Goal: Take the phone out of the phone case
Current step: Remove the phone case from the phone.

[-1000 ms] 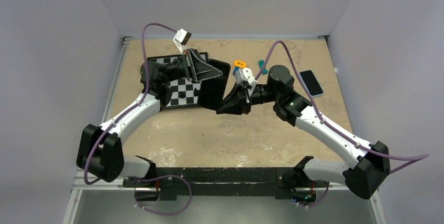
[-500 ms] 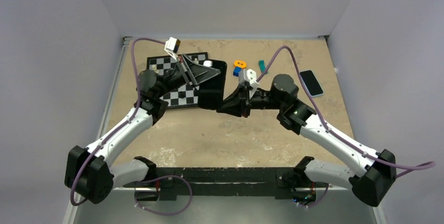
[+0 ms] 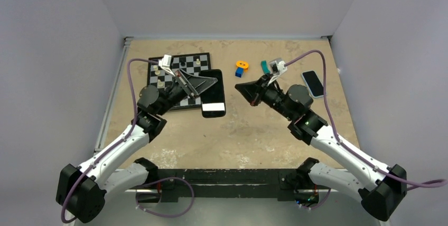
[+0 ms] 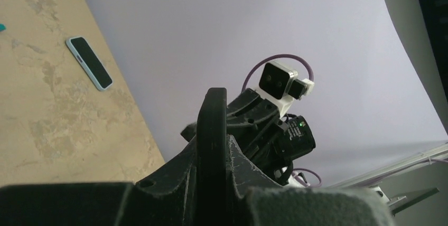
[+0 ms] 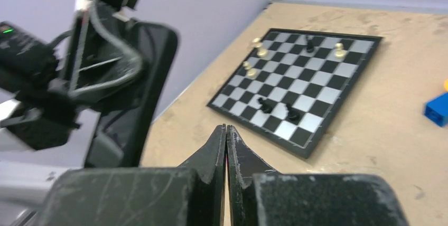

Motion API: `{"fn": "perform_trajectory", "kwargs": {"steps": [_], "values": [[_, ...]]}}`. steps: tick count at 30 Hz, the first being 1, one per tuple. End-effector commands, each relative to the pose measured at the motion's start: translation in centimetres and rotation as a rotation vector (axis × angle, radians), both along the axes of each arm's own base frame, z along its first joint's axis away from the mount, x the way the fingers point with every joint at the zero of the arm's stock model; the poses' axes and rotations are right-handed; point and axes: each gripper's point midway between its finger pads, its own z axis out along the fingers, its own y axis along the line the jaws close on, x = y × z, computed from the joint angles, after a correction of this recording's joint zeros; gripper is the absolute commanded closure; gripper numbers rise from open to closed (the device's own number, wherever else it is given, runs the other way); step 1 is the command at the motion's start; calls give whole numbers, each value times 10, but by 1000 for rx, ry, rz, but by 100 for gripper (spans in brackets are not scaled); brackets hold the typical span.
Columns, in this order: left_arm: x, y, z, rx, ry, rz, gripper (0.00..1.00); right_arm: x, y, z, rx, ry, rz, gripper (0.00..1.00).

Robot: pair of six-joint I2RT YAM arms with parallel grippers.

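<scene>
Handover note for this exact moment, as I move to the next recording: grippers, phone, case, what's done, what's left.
Left gripper: shut on the edge of the black case, beside the chessboard.
Right gripper: shut, empty, clear of the case.
A phone lies flat on the table, far right.
Done: not yet the removal; the phone is still in the case.
Left: take the phone out of the case.

The black phone case point(image 3: 213, 96) is still full, though the left wrist view shows only its edge. From above it hides a corner of the chessboard point(image 3: 179, 67).
</scene>
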Motion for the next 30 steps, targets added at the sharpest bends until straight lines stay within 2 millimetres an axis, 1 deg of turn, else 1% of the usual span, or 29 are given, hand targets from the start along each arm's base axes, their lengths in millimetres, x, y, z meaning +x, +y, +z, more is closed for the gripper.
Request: {"fn": "perform_trajectory", "kwargs": {"steps": [1,3,4,6,8,10,12,14,16,17,19,22,24,27,30], "values": [[-2,20,53,-160,-132,100,100,-38,15,29,120,-8,196,90],[1,25,61,-203,-135,128,100,-59,21,28,159,-21,309,76],[0,27,65,-225,-145,134,100,-65,22,29,187,-37,340,68],[2,31,70,-271,-152,165,100,-83,25,33,235,-72,420,56],[5,38,76,-317,-157,204,100,-96,30,37,255,-99,467,48],[5,42,82,-348,-161,223,100,-102,36,40,276,-111,472,43],[4,44,86,-375,-168,237,100,-103,39,42,311,-119,460,36],[2,43,88,-402,-168,245,100,-102,45,43,336,-121,447,35],[4,44,87,-434,-154,259,100,-102,55,43,342,-127,447,35],[5,44,86,-451,-149,260,100,-102,61,47,346,-144,451,35],[5,45,88,-490,-146,253,100,-100,69,46,356,-144,421,35],[4,48,93,-534,-162,262,100,-94,72,54,411,-155,359,37],[2,48,94,-529,-176,271,100,-89,71,57,444,-153,320,40],[0,49,96,-520,-196,282,100,-92,70,62,461,-187,325,44],[1,49,96,-525,-198,286,100,-94,70,63,450,-205,329,43]]}}
